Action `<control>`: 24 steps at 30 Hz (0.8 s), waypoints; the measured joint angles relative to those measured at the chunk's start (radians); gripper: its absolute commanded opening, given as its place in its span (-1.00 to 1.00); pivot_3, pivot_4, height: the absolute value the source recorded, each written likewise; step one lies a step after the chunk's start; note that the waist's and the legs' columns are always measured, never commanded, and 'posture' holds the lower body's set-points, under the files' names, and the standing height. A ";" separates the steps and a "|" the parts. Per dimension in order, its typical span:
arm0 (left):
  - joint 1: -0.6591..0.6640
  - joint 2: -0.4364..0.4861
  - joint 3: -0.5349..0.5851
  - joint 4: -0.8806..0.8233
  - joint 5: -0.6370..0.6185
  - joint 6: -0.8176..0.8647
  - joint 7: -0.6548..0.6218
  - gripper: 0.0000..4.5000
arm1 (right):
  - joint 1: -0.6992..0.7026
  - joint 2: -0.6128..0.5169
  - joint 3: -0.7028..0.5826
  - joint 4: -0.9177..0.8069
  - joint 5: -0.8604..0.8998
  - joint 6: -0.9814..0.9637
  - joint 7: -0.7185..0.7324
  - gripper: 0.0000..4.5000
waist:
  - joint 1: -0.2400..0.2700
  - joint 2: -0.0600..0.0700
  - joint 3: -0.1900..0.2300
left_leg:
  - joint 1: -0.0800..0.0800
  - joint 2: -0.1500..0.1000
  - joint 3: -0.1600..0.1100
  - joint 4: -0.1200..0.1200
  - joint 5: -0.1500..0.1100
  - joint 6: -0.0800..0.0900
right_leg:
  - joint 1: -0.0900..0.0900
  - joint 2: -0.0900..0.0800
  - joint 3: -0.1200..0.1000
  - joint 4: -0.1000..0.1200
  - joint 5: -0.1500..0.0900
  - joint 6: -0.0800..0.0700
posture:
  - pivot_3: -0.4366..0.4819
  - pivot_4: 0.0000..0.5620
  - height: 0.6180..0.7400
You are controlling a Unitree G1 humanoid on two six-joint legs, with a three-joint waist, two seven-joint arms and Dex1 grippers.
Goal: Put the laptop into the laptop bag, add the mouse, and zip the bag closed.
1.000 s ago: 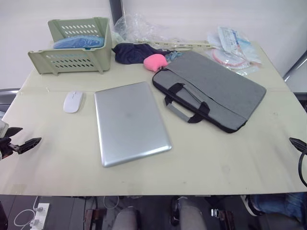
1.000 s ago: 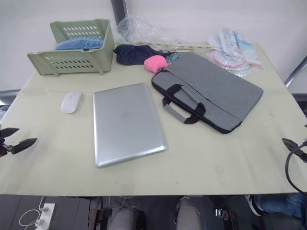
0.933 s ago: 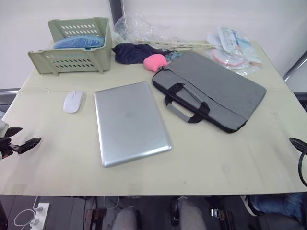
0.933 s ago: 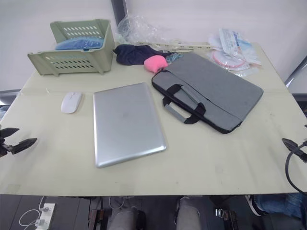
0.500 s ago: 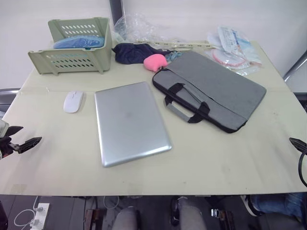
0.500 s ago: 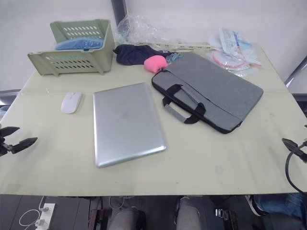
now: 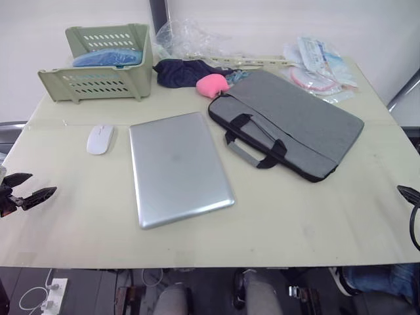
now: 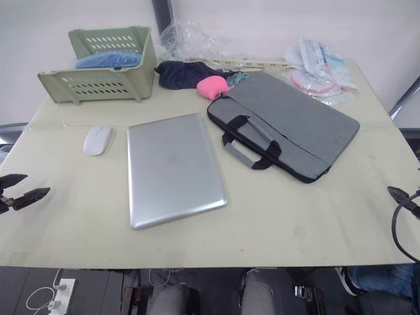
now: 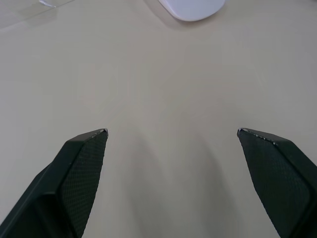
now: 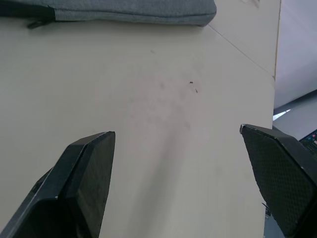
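Note:
The silver laptop [image 7: 177, 167] lies shut and flat in the middle of the beige table [image 7: 295, 223]. To its right lies the grey laptop bag [image 7: 289, 121], with black handles facing the laptop. The white mouse [image 7: 100, 138] rests left of the laptop. My left gripper [image 7: 31, 186] hovers open at the table's left edge, well short of the mouse [image 9: 190, 7], nothing between its fingers. My right gripper [image 10: 176, 133] is open over bare table near the right edge, and a corner of the bag [image 10: 148, 12] lies beyond it.
A green slotted basket [image 7: 98, 62] with blue items stands at the back left. Dark cloth [image 7: 180, 71], a pink toy [image 7: 212, 84] and plastic packets [image 7: 321, 62] crowd the back edge behind the bag.

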 measured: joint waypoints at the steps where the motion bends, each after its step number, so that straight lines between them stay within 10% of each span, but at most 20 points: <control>1: 0.000 0.007 0.002 -0.007 -0.009 0.041 -0.022 1.00 | -0.014 0.000 0.013 -0.036 0.018 0.038 0.010 0.60 | 0.000 0.000 0.000 | 0.000 0.000 0.000 0.000 0.000 0.000 | 0.000 0.000 0.000 0.000 0.000 0.000 | -0.05 -0.47 1.00; 10: -0.045 0.044 0.006 -0.192 -0.087 0.388 -0.126 1.00 | -0.171 0.012 0.153 -0.265 0.063 0.175 0.023 -0.94 | 0.002 0.000 0.000 | 0.000 0.000 0.000 0.000 0.000 0.000 | 0.000 0.001 0.001 0.000 0.000 0.000 | -0.05 -0.47 1.00; 24: -0.061 0.083 -0.163 -0.459 -0.165 0.958 -0.250 1.00 | -0.429 0.188 0.468 -0.437 0.047 0.293 0.020 -0.94 | -0.001 -0.002 0.001 | -0.004 0.000 0.004 0.002 0.000 0.000 | -0.008 0.002 0.006 0.003 0.000 0.000 | -0.05 -0.47 1.00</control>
